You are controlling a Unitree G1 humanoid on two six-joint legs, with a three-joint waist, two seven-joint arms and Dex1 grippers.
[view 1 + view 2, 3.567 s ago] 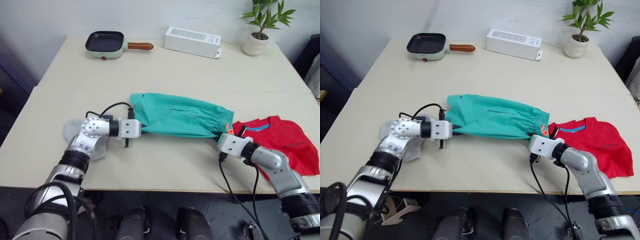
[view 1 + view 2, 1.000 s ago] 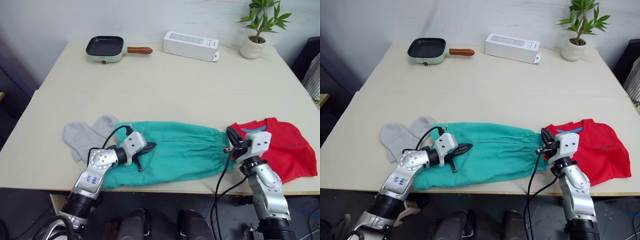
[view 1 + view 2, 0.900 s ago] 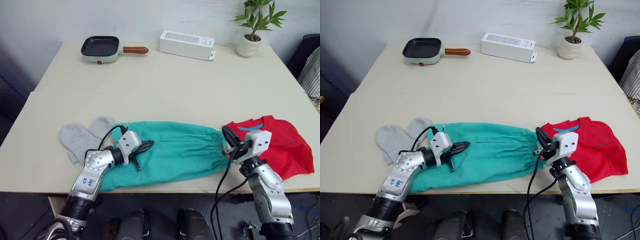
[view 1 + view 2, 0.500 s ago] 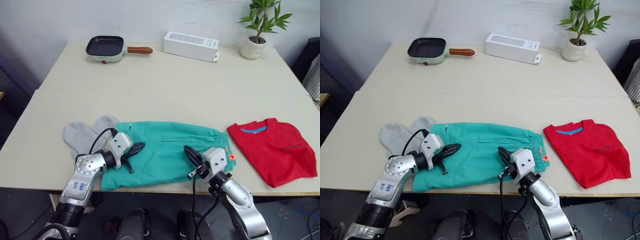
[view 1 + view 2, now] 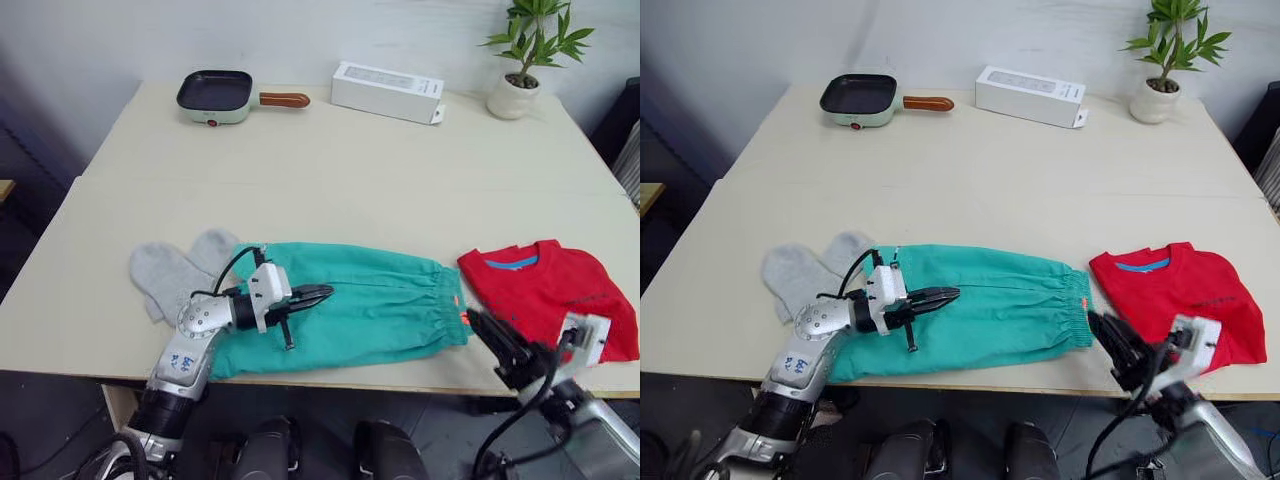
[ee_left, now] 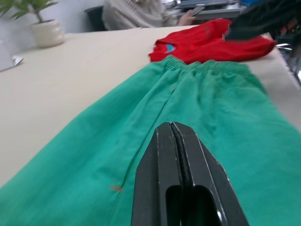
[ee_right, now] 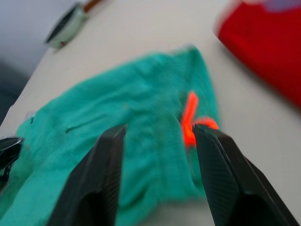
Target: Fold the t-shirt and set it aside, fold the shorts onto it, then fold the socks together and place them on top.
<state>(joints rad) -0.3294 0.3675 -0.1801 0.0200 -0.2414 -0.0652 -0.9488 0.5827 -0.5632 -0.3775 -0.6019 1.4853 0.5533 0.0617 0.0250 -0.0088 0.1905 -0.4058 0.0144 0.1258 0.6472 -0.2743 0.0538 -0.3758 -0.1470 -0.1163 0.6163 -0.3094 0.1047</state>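
We see the teal-green cloth shorts (image 5: 350, 305) lying flat and long across the lower middle of the frame, gathered waistband toward the folded bright red cloth t-shirt (image 5: 555, 295). Our left gripper (image 5: 318, 293) rests clenched over them. The right wrist view shows our right gripper (image 7: 157, 136) spread, facing their small orange tag (image 7: 189, 117).

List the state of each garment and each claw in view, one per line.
t-shirt: folded, lying flat near the table's right edge.
shorts: folded lengthwise, flat, beside the t-shirt.
socks: unfolded, partly under the shorts' end.
left claw: shut, empty, over the shorts.
right claw: open, empty, near the waistband.
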